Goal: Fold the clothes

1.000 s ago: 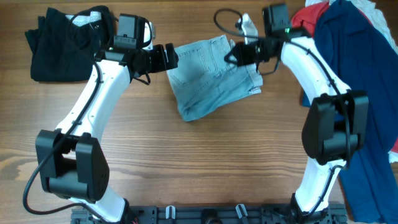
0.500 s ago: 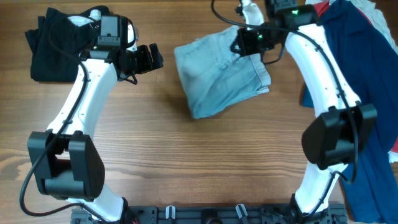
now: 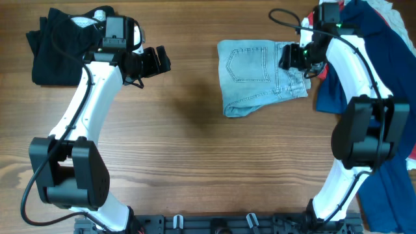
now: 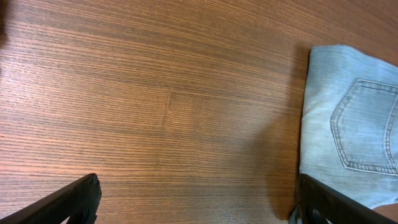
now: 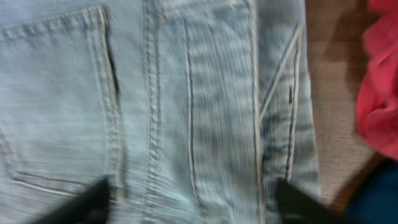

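The light-blue denim shorts lie folded at the back middle of the table, a patch back pocket facing up. My right gripper hovers over their right edge. In the blurred right wrist view denim fills the frame, and my right gripper stands open with its dark fingers wide apart above the cloth. My left gripper is open over bare wood, well left of the shorts. In the left wrist view the shorts sit at the right, by the right finger of my left gripper.
A black garment lies folded at the back left. A pile with navy and red clothes runs along the right side of the wooden table.
The shorts slid right across the table with my right gripper, which was shut on them and now stands open. My left arm drew back to the left, then held still.
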Robot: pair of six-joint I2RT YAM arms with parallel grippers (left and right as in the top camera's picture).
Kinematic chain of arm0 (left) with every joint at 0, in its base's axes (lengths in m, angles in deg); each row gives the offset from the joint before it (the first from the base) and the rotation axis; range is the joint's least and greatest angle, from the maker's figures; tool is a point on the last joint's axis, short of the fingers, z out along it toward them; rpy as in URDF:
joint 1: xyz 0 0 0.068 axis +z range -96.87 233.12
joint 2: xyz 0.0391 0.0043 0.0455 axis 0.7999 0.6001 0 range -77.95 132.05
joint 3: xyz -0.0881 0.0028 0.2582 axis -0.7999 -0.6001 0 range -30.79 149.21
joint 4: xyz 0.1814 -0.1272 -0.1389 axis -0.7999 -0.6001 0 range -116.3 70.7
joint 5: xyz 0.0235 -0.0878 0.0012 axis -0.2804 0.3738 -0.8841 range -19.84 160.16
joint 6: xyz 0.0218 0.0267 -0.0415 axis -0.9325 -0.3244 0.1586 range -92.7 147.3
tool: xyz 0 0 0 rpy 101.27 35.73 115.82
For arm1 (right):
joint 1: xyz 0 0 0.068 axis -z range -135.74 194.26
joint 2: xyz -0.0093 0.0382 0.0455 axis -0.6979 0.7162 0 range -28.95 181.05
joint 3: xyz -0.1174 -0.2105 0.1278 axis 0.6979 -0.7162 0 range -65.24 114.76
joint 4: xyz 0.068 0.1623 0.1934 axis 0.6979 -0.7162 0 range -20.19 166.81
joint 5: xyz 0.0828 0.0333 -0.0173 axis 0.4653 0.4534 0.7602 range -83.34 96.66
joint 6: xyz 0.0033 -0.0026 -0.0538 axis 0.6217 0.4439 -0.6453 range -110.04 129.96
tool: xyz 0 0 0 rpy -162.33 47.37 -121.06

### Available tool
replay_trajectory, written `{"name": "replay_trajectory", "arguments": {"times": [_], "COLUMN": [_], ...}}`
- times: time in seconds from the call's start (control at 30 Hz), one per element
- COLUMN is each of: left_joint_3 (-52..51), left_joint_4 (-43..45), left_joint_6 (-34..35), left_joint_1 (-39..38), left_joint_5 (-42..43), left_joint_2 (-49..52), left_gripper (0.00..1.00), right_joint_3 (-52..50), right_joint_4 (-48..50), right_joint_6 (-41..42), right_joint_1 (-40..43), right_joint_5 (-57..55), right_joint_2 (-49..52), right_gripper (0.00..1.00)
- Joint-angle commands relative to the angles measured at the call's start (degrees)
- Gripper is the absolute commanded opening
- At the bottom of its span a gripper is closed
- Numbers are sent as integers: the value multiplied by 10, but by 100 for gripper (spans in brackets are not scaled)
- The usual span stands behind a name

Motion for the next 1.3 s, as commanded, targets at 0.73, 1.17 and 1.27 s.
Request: {"name": "replay_trajectory", "arguments": {"times": [0.73, 1.17, 1.27], "left_joint_3": [10, 10, 10], "left_joint_4": [0, -22, -26], "left_joint_6": [-10, -7, -7], "left_joint_1": [2, 13, 13], "left_joint_5": [-30, -29, -24], "left_joint_2": [-13, -13, -13], "left_gripper": [100, 100, 100], "right_joint_3": [12, 56, 96], "right_joint_4": [101, 157, 130], "right_joint_6": [-25, 80, 83], "right_joint_1": [12, -227, -204], "right_joint_5": [79, 185, 184], "right_joint_2": [129, 127, 113], "right_gripper": [79, 89, 90]}}
